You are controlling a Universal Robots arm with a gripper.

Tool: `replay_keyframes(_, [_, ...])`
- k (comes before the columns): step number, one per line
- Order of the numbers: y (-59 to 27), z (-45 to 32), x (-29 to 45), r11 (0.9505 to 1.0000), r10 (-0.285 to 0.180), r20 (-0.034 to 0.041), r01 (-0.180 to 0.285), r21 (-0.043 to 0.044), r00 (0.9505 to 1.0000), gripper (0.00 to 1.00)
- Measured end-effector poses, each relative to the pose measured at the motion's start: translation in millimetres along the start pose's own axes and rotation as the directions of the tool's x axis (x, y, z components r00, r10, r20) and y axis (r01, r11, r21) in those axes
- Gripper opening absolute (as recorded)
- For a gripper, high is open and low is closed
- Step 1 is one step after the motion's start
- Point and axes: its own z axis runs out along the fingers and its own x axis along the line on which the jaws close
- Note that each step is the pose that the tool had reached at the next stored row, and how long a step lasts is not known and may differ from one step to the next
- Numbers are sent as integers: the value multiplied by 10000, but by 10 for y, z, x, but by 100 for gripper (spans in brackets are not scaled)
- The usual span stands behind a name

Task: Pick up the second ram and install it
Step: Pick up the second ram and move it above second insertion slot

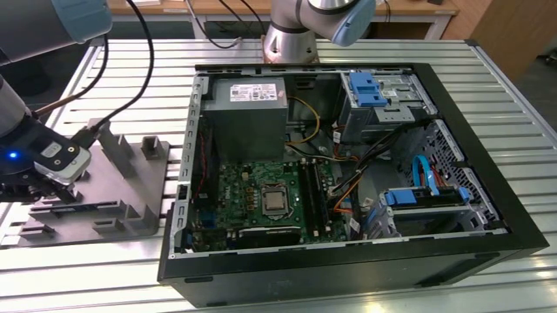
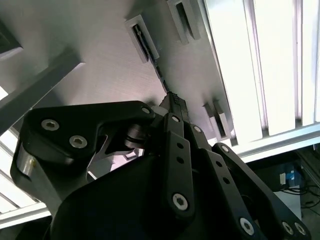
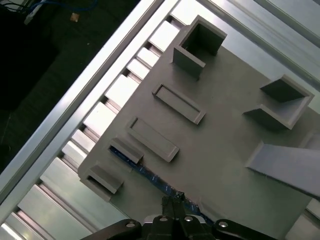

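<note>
Grip first: the pincer (image 3: 175,201) has its fingers drawn fully together, and the second ram (image 3: 147,173) appears to run by their tips, but with no gap between the fingers I judge it closed on nothing, not holding the stick.

The stick stands on edge in a narrow slot of the grey holder plate (image 3: 225,150), along the plate's border that runs beside the table slats. It is a thin bluish-dark strip. The tips sit part-way along its length, near the middle.

By its look, the stick is light and stiff but delicate. A thin board like this would tolerate little bending or twisting, and its contact edge, down in the plate's slot, is best left untouched. The long upper edge is the sensible place to take hold, pinching across the thin faces. A grip near the middle would keep it from tipping.

The arm (image 1: 10,107) comes in over the plate from the exterior view's left, with the wrist turned down so the fingers point nearly straight at the plate. Beside the plate, towards the exterior view's right, lies the open computer case (image 1: 348,267) with the green board (image 1: 239,192) inside, well apart from the pincer.
</note>
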Motion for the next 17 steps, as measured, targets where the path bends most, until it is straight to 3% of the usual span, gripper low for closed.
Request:
replay_keyframes(9, [0,0,0,9980,-637,-27,637,20,9980,10])
replay_keyframes(17, [0,0,0,9930,-1183,-50,1183,35,9930,10])
